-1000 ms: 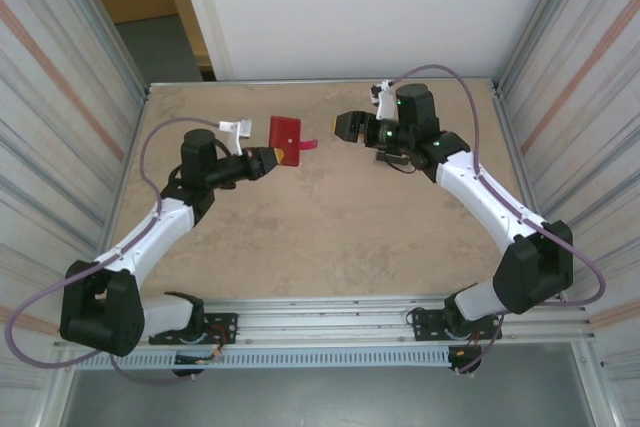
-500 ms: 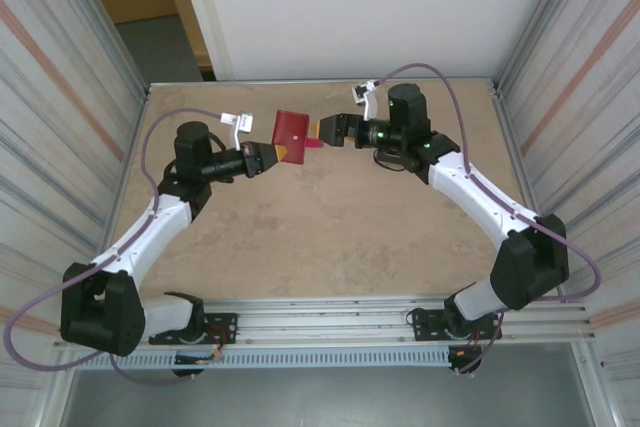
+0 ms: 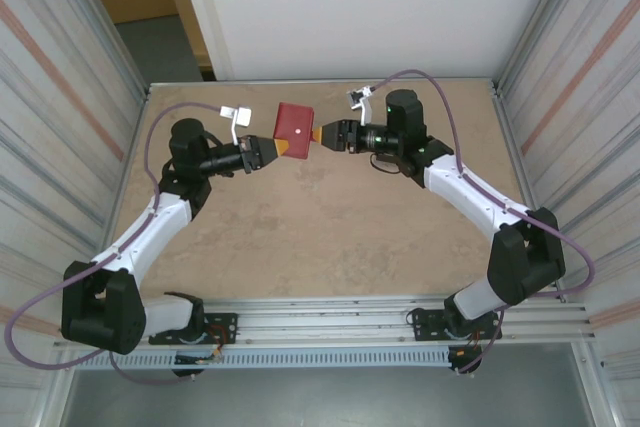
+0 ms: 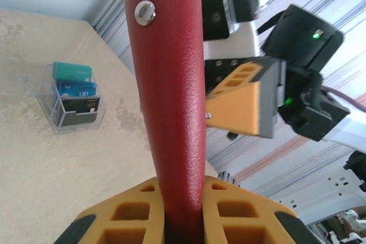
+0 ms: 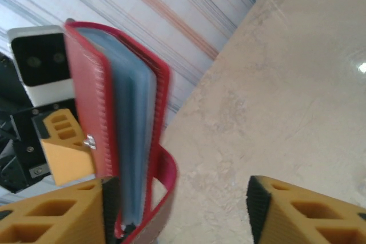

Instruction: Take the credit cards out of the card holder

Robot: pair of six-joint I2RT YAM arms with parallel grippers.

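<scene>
Card holder: small red, grained, booklet-like folding card holder with pale blue-grey see-through pockets, held in the air over the beige stone-patterned table, toward its far middle, between the two arms.

Orientation: in the left wrist view the long axis runs up from the left gripper, across its fingers. The closed red cover faces that camera, with a silver snap stud near the far end. In the right wrist view the pocket edges face the camera, the covers stand slightly parted, and the thin red strap loops at the near end.

Left gripper: orange jaws clamped on the near end of the card holder, one finger on each cover.

Right gripper: jaws apart. The card holder stands between them, hard against one finger. The other finger is well apart from it.

Background, left wrist view: a clear plastic box sits on the table, with teal, blue and dark credit cards upright inside.
</scene>
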